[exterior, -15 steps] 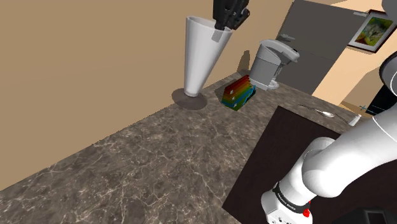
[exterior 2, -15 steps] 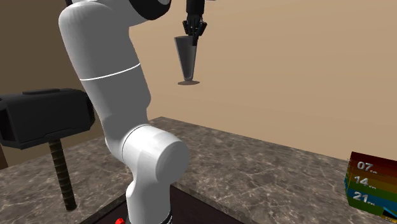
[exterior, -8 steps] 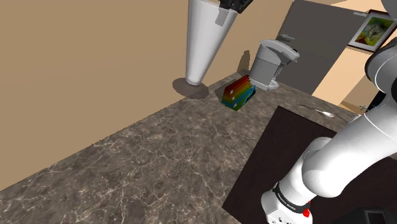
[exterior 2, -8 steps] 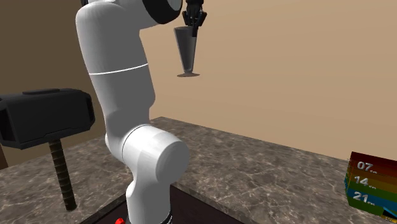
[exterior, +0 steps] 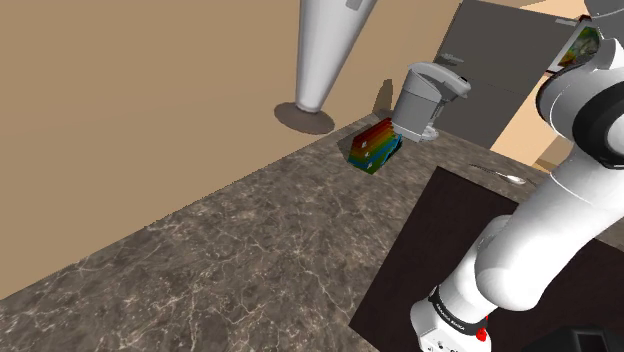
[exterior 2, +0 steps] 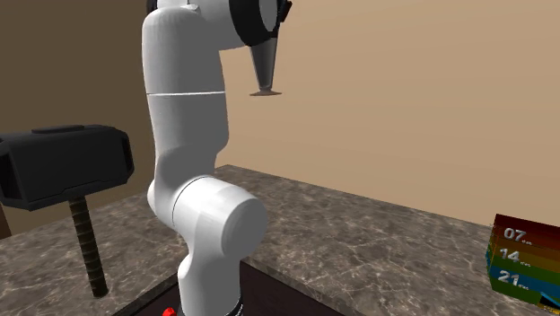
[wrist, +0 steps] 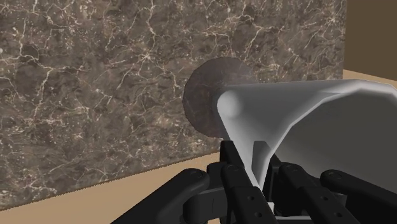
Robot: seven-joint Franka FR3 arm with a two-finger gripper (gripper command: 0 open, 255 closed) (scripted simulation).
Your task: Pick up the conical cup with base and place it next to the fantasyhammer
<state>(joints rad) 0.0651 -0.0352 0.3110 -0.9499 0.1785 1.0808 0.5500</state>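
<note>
Your hand [wrist: 257, 175] grips the one cup's [exterior: 322, 50] rim above the counter [exterior: 250, 250]. Near the cup: one rainbow box [exterior: 375, 147], one coffee machine [exterior: 425, 100]. One hammer [exterior 2: 63, 166] stands well apart.

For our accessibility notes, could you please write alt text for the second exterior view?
A white robot arm holds a grey conical cup high above a dark marbled counter, base downward, before a tan wall. At the view's left a large black hammer stands head-up on the counter; a striped colourful box shows at the lower right.
</note>
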